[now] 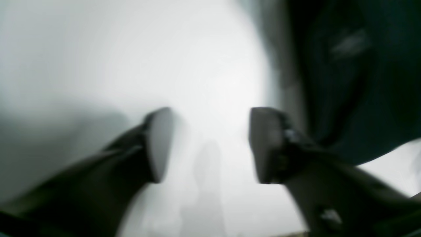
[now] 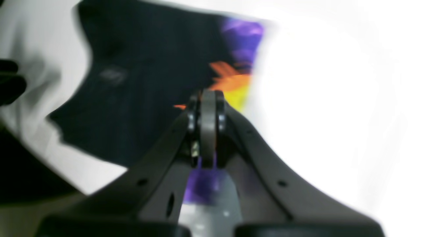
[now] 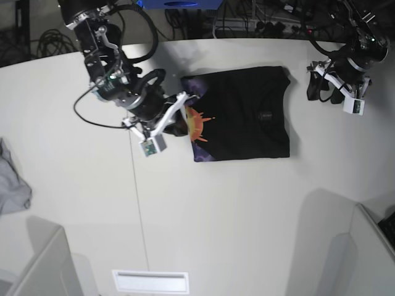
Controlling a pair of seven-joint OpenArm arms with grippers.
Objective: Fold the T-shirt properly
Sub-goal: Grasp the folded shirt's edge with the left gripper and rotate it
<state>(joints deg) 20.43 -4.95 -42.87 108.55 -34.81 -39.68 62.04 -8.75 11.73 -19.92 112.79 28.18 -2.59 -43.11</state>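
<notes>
The black T-shirt (image 3: 247,114) lies folded on the white table (image 3: 216,209), and part of its orange and purple print shows along the left edge. My right gripper (image 3: 184,117) is at that edge. In the right wrist view its jaws (image 2: 208,128) are pressed together, with purple cloth showing behind them and the T-shirt (image 2: 141,92) spread beyond. My left gripper (image 3: 325,92) hovers right of the shirt, apart from it. The blurred left wrist view shows that gripper (image 1: 210,144) open over bare table, with the T-shirt (image 1: 355,82) at the upper right.
A small grey cloth (image 3: 12,185) lies at the table's left edge. A white slotted plate (image 3: 150,282) sits near the front edge. A blue box (image 3: 179,3) and cables are behind the table's far edge.
</notes>
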